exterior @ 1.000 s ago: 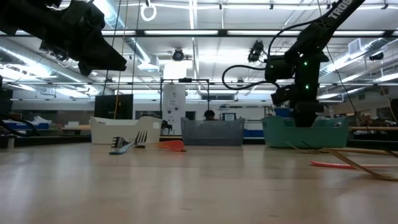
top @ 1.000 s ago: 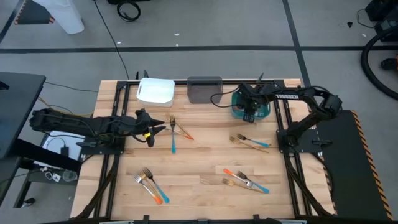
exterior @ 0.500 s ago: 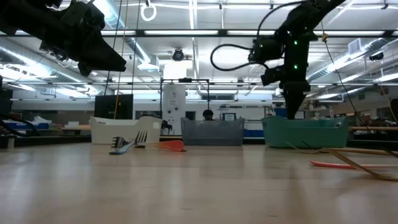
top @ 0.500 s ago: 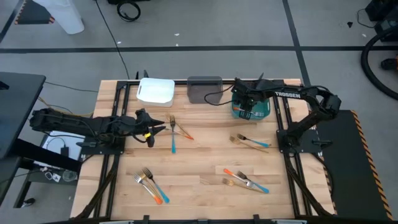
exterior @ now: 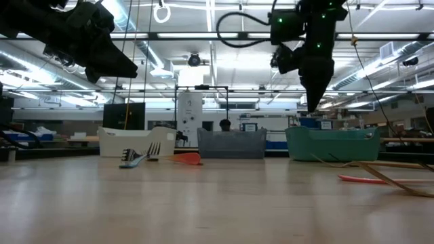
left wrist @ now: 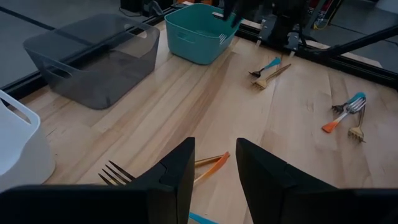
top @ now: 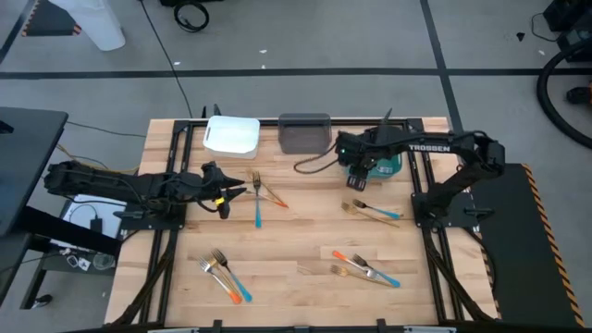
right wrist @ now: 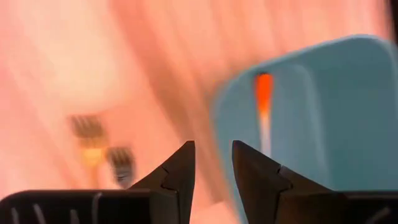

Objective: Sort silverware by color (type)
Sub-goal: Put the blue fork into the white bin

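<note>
Right hand [top: 352, 181] lifted clear of teal bin [top: 388, 166], empty, fingers parted; orange fork [right wrist: 263, 93] inside.

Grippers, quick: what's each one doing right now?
Left gripper: open, empty, above the forks near the white bin.
Right gripper: open, empty, by the teal bin.

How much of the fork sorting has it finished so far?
Barely started. One orange-handled fork lies in the teal bin. Nothing is in hand: the right tool, open, hangs beside that bin, and the left tool waits by three forks. Three more clusters remain on the table.
</note>
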